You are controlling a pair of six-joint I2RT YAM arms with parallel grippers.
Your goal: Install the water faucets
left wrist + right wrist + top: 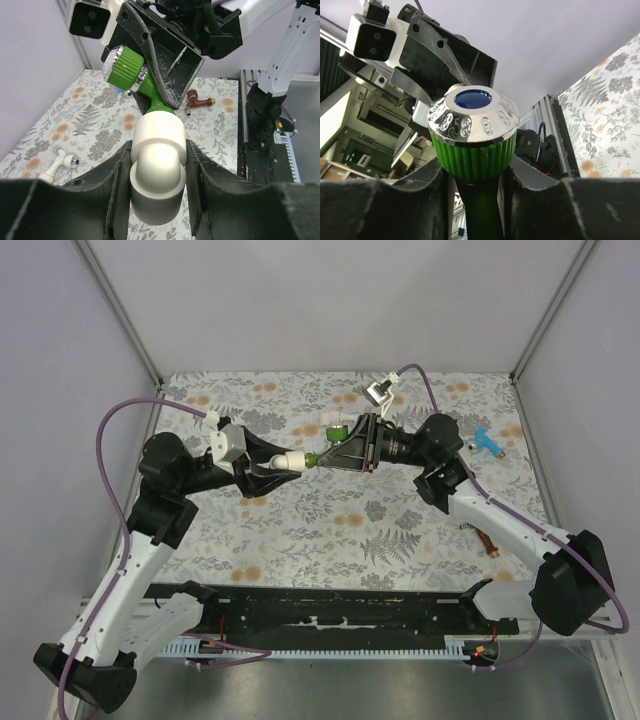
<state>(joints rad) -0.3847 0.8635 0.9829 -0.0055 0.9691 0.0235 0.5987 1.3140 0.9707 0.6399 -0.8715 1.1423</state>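
The left gripper [284, 463] clamps the white elbow [157, 160]. At its 3 o'clock, the right gripper [328, 454] clamps the green faucet [150, 97], stem lying 9-to-3, seemingly seated in the elbow.

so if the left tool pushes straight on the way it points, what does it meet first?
The green faucet, held in the right tool facing it. The white elbow in the left tool already looks seated against the faucet's end, so there's no free travel.

Left arm [135, 565] and right arm [497, 523] reach toward each other, jaws nearly meeting, each pair clamped.
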